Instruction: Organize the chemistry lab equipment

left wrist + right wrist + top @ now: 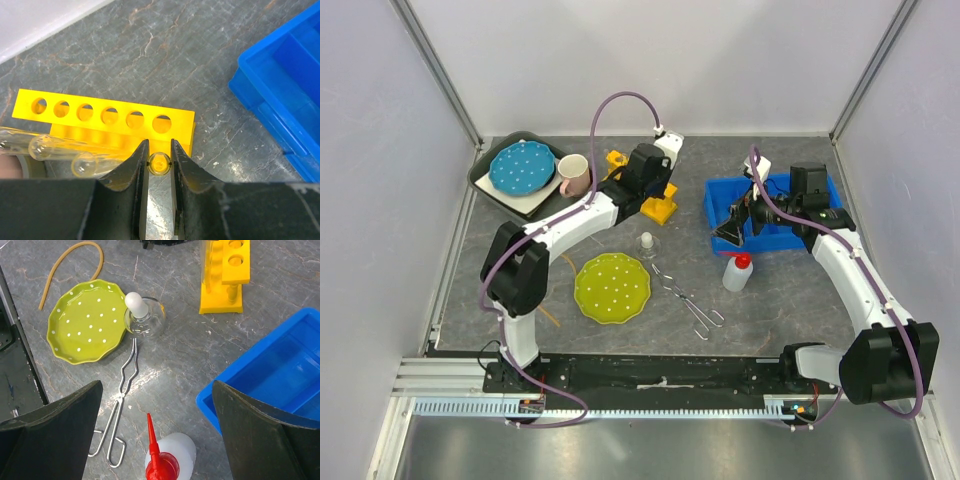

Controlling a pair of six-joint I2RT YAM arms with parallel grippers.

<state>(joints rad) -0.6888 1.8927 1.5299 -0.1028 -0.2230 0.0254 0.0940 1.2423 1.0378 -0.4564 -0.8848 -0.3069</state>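
Note:
My left gripper (159,161) is shut on a thin clear tube (159,164), held end-on just above the near right end of the yellow test-tube rack (115,120). Three more clear tubes (60,150) lean in the rack at the left. In the top view the left gripper (655,190) hovers over the rack (660,208). My right gripper (157,405) is open, above the white red-capped squeeze bottle (167,460). The metal tongs (122,390) lie left of it, tips by the small clear white-capped flask (142,315). The bottle (737,271), tongs (688,300) and flask (647,243) also show from above.
A blue compartment bin (775,210) sits at the right. A dotted yellow-green plate (611,287) lies at the front centre. A dark tray (485,185) at back left holds a dotted blue plate (522,167), with a pink mug (573,175) beside. A tan band (70,260) lies near the plate.

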